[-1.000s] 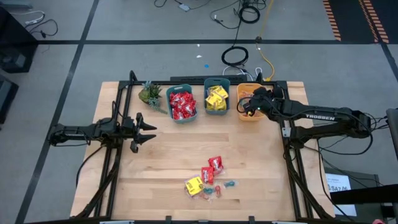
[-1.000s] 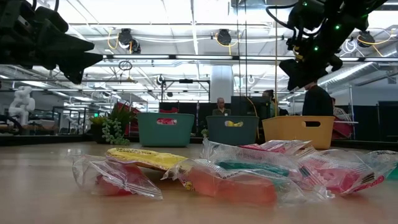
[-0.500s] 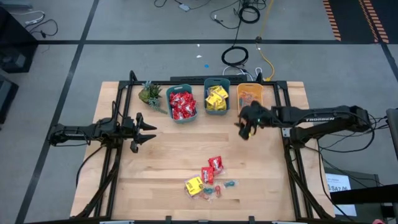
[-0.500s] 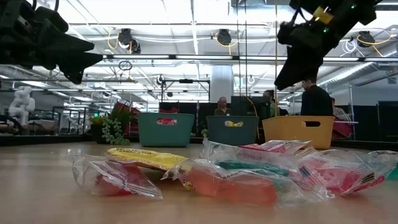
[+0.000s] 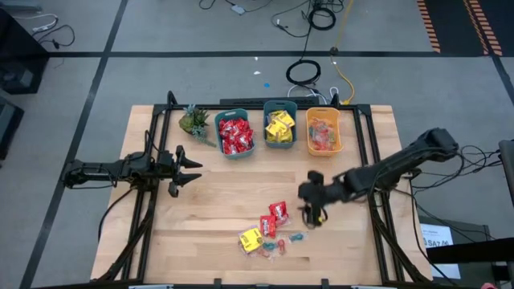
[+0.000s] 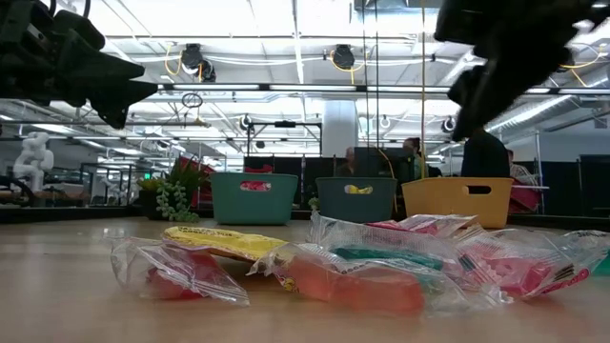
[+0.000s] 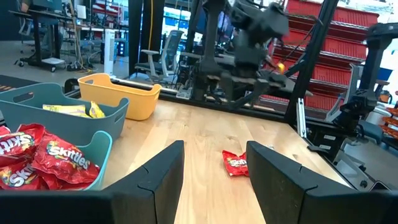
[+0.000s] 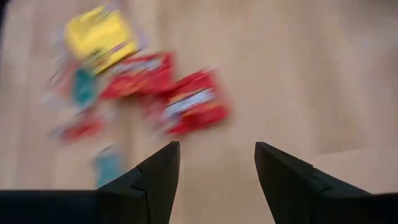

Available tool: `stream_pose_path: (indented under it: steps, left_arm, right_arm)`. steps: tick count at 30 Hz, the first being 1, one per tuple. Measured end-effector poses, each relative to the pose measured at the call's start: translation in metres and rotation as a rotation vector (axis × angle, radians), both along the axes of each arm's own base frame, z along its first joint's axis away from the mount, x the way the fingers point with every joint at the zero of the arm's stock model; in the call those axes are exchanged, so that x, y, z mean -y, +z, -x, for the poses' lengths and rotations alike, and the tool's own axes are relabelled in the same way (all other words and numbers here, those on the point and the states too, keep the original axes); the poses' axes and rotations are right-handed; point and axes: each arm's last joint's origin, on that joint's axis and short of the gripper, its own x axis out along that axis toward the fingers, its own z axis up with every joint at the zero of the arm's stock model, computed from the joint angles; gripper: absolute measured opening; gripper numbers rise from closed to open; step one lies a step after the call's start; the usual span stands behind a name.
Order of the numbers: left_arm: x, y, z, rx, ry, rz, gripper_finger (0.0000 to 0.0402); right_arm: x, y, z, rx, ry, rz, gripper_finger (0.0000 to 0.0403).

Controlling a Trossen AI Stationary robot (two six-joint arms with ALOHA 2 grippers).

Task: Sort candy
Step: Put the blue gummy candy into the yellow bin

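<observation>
Robotics lab or industrial workshop. Low view background: open hall, ceiling strip lights [image 6: 286, 88], exposed cabling, person [image 6: 488, 152] at far workstation right of centre. Left wrist view: red shelving racks [image 7: 336, 56] upper right, office chair [image 7: 163, 53] upper centre. High view: grey concrete floor [image 5: 72, 104], loose cables [image 5: 309, 72] top centre.

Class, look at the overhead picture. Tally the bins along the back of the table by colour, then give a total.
Teal bins: 2
Orange bin: 1
Total: 3
</observation>
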Motion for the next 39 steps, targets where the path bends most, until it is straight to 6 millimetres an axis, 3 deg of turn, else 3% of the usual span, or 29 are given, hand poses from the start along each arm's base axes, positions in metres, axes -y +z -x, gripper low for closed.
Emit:
stream_pose_path:
  steps: [11, 17, 21, 25, 28, 31, 34, 39]
  left_arm:
    - [0.000, 0.000, 0.000, -0.001, 0.000, 0.000, 0.0183]
    - [0.000, 0.000, 0.000, -0.002, 0.000, 0.000, 0.0183]
    - [0.000, 0.000, 0.000, -0.001, 0.000, 0.000, 0.0183]
    - [0.000, 0.000, 0.000, 0.000, 0.000, 0.000, 0.0183]
    - [0.000, 0.000, 0.000, 0.000, 0.000, 0.000, 0.0183]
    - [0.000, 0.000, 0.000, 0.001, 0.000, 0.000, 0.0183]
    - [0.000, 0.000, 0.000, 0.003, 0.000, 0.000, 0.0183]
    - [0.000, 0.001, 0.000, 0.007, 0.000, 0.001, 0.0183]
  right_arm:
    - [-0.079, -0.037, -0.022, -0.208, 0.176, -0.125, 0.0200]
    - [-0.098, -0.072, -0.041, -0.309, 0.175, -0.081, 0.0195]
    - [-0.102, -0.092, -0.047, -0.358, 0.101, -0.080, 0.0159]
    - [-0.102, -0.096, -0.048, -0.377, 0.042, -0.100, 0.0074]
    - [-0.101, -0.084, -0.045, -0.355, 0.039, -0.118, 0.0015]
    - [-0.094, -0.063, -0.034, -0.346, -0.015, -0.099, 0.0019]
    - [-0.081, -0.024, -0.022, -0.240, -0.099, -0.038, 0.0015]
    - [-0.042, 0.026, 0.004, -0.085, -0.285, 0.141, 0.0004]
